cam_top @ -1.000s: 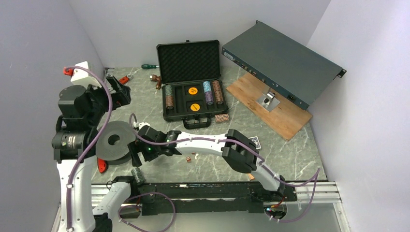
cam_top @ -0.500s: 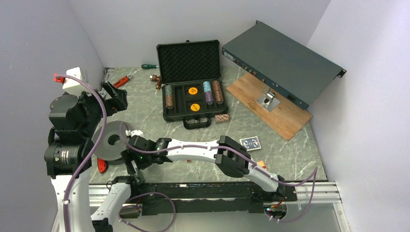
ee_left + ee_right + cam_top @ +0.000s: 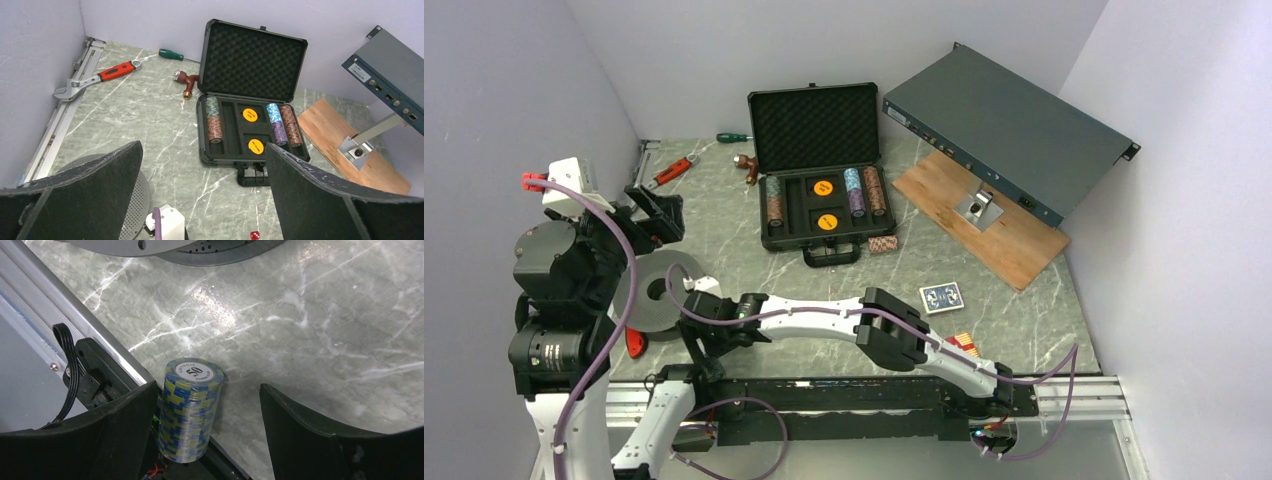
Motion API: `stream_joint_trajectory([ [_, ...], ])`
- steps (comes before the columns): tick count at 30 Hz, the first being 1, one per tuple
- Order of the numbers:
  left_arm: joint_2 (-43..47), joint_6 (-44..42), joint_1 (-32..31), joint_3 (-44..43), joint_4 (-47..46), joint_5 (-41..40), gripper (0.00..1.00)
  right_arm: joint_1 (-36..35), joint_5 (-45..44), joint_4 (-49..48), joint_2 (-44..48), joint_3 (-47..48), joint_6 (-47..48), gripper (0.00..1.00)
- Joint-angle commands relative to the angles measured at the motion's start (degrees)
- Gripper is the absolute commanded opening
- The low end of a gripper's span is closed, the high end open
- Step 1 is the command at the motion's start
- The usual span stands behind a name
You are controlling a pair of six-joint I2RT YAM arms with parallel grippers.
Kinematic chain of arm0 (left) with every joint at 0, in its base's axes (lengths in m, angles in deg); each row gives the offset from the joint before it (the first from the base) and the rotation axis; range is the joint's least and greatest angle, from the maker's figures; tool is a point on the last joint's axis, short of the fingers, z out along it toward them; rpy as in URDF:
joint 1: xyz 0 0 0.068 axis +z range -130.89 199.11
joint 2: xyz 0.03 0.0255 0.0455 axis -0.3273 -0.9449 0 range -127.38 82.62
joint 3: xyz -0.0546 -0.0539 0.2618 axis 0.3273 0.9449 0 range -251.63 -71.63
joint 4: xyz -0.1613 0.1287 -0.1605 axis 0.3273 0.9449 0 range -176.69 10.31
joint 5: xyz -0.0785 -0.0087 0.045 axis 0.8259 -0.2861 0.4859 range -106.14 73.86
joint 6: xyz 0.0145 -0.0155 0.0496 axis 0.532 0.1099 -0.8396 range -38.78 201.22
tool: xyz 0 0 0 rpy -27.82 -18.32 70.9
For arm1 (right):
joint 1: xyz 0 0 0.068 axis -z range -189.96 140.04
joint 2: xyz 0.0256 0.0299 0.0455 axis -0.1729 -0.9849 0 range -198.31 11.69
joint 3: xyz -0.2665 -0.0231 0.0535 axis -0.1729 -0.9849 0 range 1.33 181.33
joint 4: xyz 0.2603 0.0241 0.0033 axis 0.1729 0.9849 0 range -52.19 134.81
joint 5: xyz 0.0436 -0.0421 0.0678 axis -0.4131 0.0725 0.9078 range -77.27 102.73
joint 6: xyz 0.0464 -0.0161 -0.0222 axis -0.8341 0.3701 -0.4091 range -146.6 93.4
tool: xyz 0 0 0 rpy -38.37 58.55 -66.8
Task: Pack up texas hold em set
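Blue-and-yellow striped chips form the stack (image 3: pixel 190 410) standing between the fingers of my right tool (image 3: pixel 207 392). It is upright at the near edge of the grey marbled surface (image 3: pixel 310 315), towards the left corner and right beside the metal rail (image 3: pixel 30 295), and its top chip is marked 50. The tool is spread around it, not pinching. The rail-side finger (image 3: pixel 125 425) sits just beside the stack, perhaps touching, though I can't be sure from this angle; the other finger is clearly apart.

My left tool (image 3: pixel 202 150) hangs high over the left side of the surface, spread wide with nothing between its fingers.

The black case (image 3: pixel 819 215) lies open at the middle of the far edge, its egg-crate foam lid (image 3: pixel 814 125) upright. One chip row (image 3: pixel 213 120) lies in its left slot and two more (image 3: pixel 282 125) in the right slots. A short chip row (image 3: pixel 882 244) lies on the surface just beside the case's near right corner. A blue card deck (image 3: pixel 941 297) lies towards the near right, and a red die (image 3: pixel 255 234) lies on the near side of the case handle.
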Motion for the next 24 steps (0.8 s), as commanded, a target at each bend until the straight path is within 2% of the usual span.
stream_joint_trajectory([
  [1, 1.4, 0.3, -0.1, 0.7, -1.4, 0.8, 1.00, -0.8, 0.2, 2.0, -1.8, 3.2, -1.0, 0.76],
  [10, 2.7, 0.3, -0.1, 1.6, -1.3, 0.7, 1.00, -1.1, -1.8, 2.2, 0.7, 0.2, -1.9, 0.64],
  [17, 3.2, 0.4, -0.2, 2.4, -1.7, 0.6, 1.00, -1.0, -4.1, 2.8, 3.4, -2.9, -1.7, 0.45],
  [24, 3.1, 0.4, -0.1, 4.1, -2.4, 1.0, 1.00, -0.2, -8.4, 3.1, 8.7, -8.5, -1.1, 0.38],
])
